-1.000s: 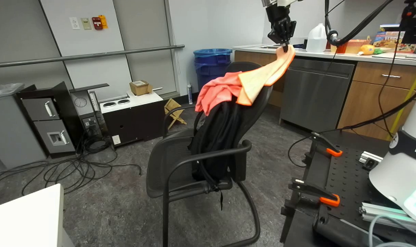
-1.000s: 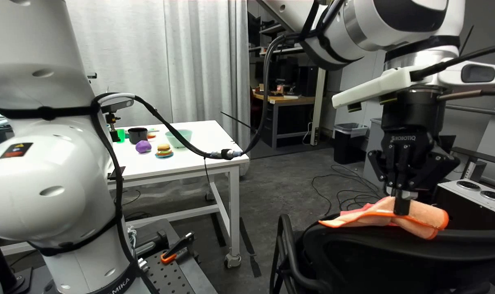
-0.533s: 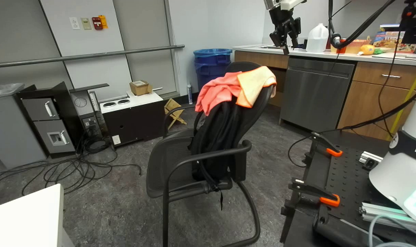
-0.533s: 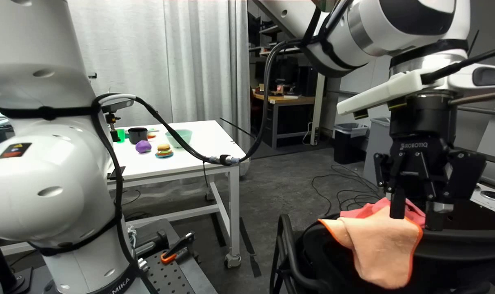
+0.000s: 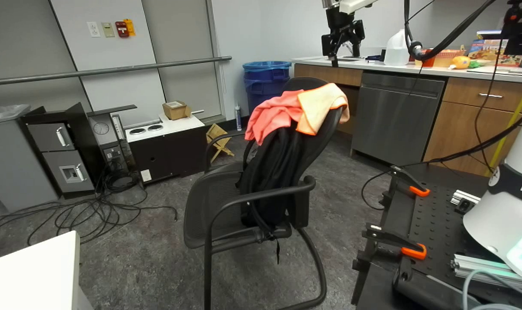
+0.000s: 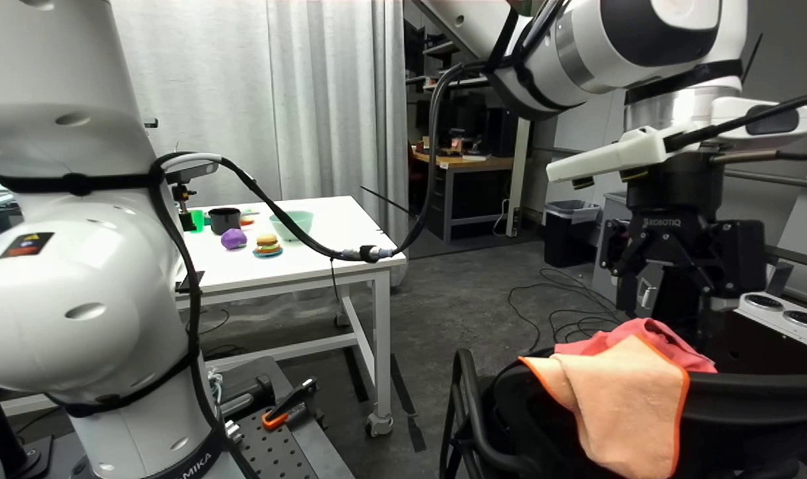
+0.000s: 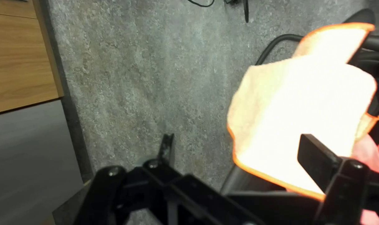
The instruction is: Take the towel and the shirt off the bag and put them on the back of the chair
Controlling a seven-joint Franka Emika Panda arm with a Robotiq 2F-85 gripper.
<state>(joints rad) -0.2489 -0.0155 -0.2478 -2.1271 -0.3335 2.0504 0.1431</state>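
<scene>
A peach towel (image 5: 323,105) with an orange edge drapes over the top of the chair's backrest, overlapping a coral-red cloth. In an exterior view the towel (image 6: 623,399) hangs down behind the backrest. The coral-red cloth (image 5: 271,116), crumpled, covers the top of the black bag (image 5: 269,181); whether it is the shirt I cannot tell. That bag leans on the seat side of the black chair (image 5: 213,209). My gripper (image 6: 669,319) is open above the cloths and touches neither. In the wrist view the gripper (image 7: 236,140) has widely spread fingers, one in front of the towel (image 7: 301,103).
Behind the chair runs a counter (image 5: 420,72) with a dishwasher (image 5: 394,116). A blue bin (image 5: 267,82) stands past the backrest. The chair's armrest (image 5: 261,196) sticks out sideways. A white table (image 6: 323,266) bears toy food and bowls. Cables lie on the floor.
My gripper has opened and let go of the towel's raised corner. That corner has dropped behind the backrest, and the gripper has moved clear of it, mostly sideways over the last half second.
</scene>
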